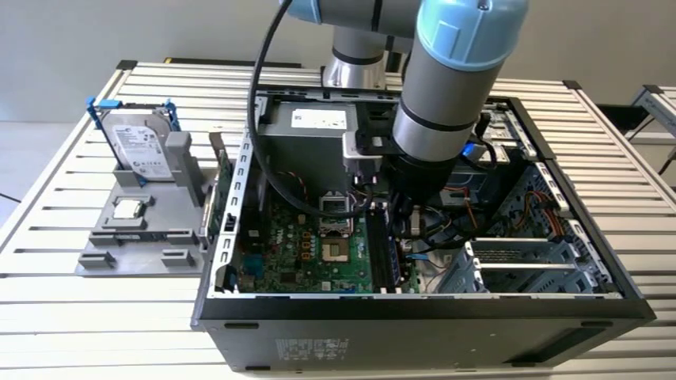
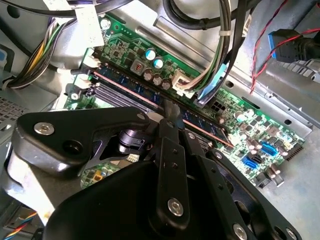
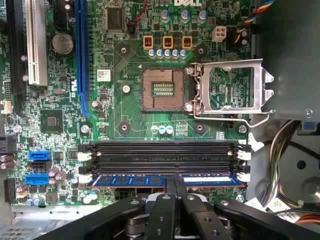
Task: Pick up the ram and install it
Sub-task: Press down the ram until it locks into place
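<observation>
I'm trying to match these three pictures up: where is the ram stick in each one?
Exterior view: the ram stands on edge inside the open case, under the arm.
Second wrist view: the ram runs slantwise past the fingers.
First wrist view: the ram sits in the slot nearest the fingers.
Shared landmark: the empty memory slots beside it.

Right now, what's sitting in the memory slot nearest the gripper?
The ram stands edge-up in that slot, the gripper at its middle. Its contact edge is hidden inside the slot.
</observation>
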Available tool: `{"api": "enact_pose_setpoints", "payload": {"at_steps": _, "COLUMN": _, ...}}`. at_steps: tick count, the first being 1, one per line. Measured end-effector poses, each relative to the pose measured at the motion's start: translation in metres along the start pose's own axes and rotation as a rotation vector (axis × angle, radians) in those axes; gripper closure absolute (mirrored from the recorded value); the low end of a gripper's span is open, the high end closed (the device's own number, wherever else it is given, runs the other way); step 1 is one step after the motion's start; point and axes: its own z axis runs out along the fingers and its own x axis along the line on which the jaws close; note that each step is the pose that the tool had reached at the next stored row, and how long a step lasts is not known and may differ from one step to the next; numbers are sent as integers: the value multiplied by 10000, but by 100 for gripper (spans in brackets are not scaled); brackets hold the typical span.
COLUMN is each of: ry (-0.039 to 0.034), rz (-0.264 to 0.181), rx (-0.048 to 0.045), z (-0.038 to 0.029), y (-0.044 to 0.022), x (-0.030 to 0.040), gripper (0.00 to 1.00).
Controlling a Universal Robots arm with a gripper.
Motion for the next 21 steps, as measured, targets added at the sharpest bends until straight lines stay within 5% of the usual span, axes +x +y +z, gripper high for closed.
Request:
{"api": "enact_pose_setpoints", "payload": {"at_steps": 10, "ry": 0, "rz": 0, "rx": 0, "z": 75, "y": 1, "x": 2, "gripper": 100}}
{"api": "enact_pose_setpoints", "payload": {"at_steps": 21, "ry": 1, "rz": 0, "rx": -1, "z": 80, "y": 1, "x": 1, "gripper": 100}}
